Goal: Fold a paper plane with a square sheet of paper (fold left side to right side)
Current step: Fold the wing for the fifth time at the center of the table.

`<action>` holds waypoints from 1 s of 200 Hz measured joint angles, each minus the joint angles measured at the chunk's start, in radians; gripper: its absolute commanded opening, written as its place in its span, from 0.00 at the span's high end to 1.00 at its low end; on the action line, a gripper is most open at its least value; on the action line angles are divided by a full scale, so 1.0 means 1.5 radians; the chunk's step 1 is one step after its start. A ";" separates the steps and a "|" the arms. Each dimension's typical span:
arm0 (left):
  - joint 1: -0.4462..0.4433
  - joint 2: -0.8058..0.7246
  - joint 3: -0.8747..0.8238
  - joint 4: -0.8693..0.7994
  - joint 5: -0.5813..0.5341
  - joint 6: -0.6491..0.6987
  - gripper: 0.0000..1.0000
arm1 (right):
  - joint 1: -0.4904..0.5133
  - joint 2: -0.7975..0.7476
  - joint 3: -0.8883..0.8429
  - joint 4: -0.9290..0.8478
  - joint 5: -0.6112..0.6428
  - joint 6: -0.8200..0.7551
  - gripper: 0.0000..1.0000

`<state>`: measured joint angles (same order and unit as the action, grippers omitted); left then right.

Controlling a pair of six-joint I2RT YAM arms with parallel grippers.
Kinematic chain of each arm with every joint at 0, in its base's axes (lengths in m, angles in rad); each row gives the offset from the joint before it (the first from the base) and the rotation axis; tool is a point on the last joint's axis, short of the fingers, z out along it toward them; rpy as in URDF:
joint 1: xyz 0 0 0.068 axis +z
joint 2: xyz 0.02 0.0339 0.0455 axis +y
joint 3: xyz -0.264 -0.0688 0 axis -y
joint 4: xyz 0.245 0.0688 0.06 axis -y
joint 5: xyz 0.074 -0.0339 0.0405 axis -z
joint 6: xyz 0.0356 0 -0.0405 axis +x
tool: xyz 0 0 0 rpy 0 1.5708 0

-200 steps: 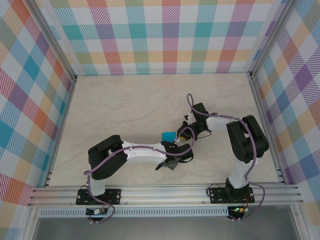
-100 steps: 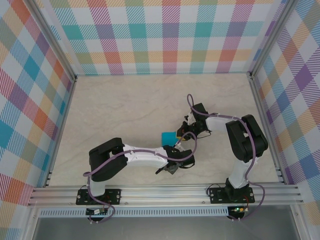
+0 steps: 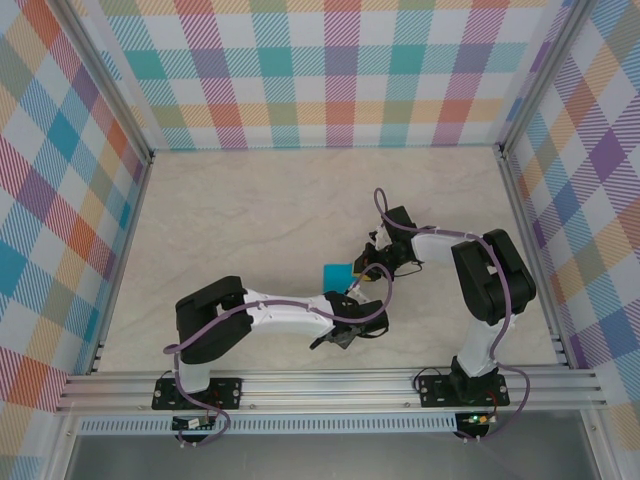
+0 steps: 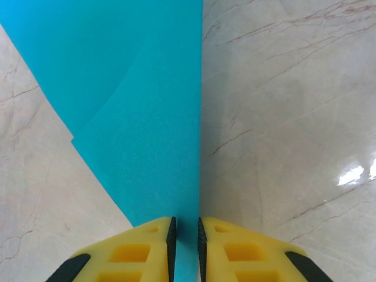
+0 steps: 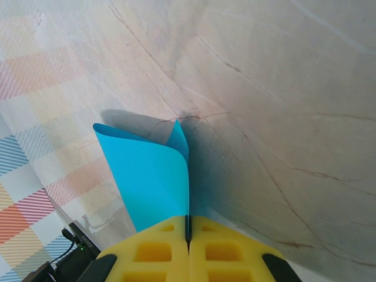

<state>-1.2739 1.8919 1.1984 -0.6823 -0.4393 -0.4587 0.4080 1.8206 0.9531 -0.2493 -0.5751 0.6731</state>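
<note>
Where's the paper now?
In the top view the paper is near the table centre, between the end effectors. The right end effector pinches one edge; the left end effector, slightly open, straddles an edge.

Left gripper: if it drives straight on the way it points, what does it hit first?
The teal paper: it sits between the fingers of the left gripper and runs straight ahead. Whether the fingers would ride over it or push it is unclear.

Left arm (image 3: 285, 312), stretched low rightward from its base, left gripper (image 4: 187, 228) with yellow fingers a narrow slit apart; right arm (image 3: 490, 275), forearm reaching left, right gripper (image 5: 188, 226) pressed closed on the square sheet of paper (image 5: 155, 176).
</note>
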 measured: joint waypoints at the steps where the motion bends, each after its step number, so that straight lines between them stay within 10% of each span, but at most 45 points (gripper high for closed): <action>1: 0.000 0.000 0.000 0.000 0.000 0.000 0.82 | 0.000 0.000 0.000 0.000 0.000 0.000 1.00; 52: 0.000 -0.011 -0.005 0.002 0.001 -0.001 0.88 | 0.000 0.000 0.000 0.000 0.000 -0.003 1.00; 122: 0.013 -0.042 -0.029 0.021 0.024 -0.003 0.96 | -0.007 -0.067 0.000 -0.015 0.031 -0.014 0.57; 200: 0.067 -0.109 -0.098 0.092 0.105 -0.010 0.97 | -0.061 -0.295 -0.055 -0.055 0.110 -0.056 0.44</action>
<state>-1.1736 1.7290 1.0512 -0.5438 -0.2821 -0.4740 0.3164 1.3777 0.8707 -0.3317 -0.4103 0.5892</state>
